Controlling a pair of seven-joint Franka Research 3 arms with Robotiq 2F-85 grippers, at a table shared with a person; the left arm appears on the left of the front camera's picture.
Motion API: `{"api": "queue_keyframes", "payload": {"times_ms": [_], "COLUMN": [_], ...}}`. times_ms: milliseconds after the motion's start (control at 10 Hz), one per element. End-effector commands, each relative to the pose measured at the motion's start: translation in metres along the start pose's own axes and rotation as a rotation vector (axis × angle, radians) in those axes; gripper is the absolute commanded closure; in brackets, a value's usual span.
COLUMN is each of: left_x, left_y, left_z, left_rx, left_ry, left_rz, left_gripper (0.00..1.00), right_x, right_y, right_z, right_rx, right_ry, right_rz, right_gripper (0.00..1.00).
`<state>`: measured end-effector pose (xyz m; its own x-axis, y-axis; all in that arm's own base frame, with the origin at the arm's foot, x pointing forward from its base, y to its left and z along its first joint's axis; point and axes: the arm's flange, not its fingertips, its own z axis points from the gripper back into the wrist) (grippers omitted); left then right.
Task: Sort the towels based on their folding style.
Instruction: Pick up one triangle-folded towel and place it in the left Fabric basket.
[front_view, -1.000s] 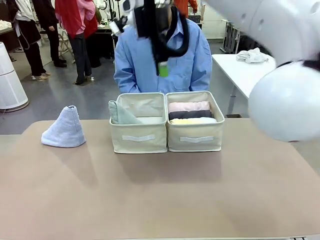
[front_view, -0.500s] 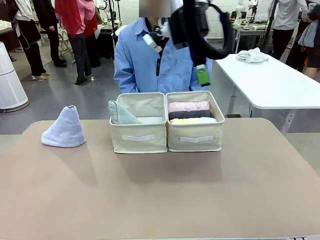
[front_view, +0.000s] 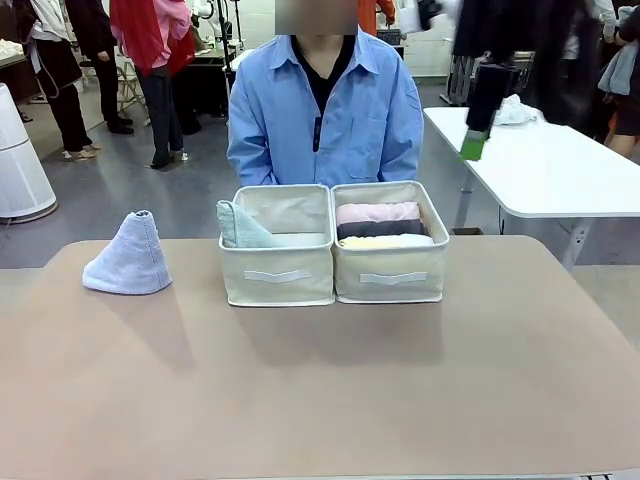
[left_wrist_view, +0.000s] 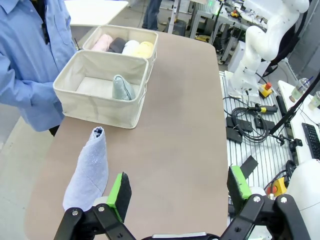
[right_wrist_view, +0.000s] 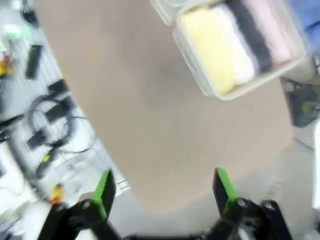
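Tabletop (front_view: 320, 400) open around lavender-blue cone (front_view: 128, 256) near its left edge; left fingers (left_wrist_view: 119, 194) and right fingers (right_wrist_view: 224, 187) wide apart, empty.

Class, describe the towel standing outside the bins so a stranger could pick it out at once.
Find the brown table with two beige bins side by side. Left of them, alone on the tabletop, stands the lavender-blue cone towel; the other cone, pale grey-green, lies inside the left bin.
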<state>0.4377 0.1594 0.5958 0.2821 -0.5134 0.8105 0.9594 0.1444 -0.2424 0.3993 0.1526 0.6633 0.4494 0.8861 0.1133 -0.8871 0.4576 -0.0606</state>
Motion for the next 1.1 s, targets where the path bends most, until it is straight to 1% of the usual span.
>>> {"api": "queue_keyframes", "payload": {"times_ms": [0, 100, 200, 300, 1000], "left_x": [0.002, 0.002, 0.002, 0.002, 0.002], "left_y": [-0.001, -0.001, -0.001, -0.001, -0.001], "left_z": [-0.001, -0.001, -0.001, -0.001, -0.001], "left_rx": [0.008, 0.008, 0.008, 0.008, 0.008], "left_ry": [-0.005, -0.005, -0.005, -0.005, -0.005], "left_rz": [-0.002, -0.002, -0.002, -0.002, -0.002], "left_gripper": [0.0, 0.0, 0.0, 0.0, 0.0], "right_x": [-0.02, -0.023, -0.022, -0.025, -0.025], "right_y": [-0.015, -0.024, -0.032, -0.024, -0.024], "right_z": [-0.044, -0.048, -0.054, -0.029, -0.029], "right_rx": [-0.026, -0.021, -0.016, -0.043, -0.043], "right_ry": [-0.059, -0.085, -0.123, -0.06, -0.06], "right_rz": [0.053, 0.071, -0.005, 0.028, 0.028], "right_gripper": [0.0, 0.0, 0.0, 0.0, 0.0]}}
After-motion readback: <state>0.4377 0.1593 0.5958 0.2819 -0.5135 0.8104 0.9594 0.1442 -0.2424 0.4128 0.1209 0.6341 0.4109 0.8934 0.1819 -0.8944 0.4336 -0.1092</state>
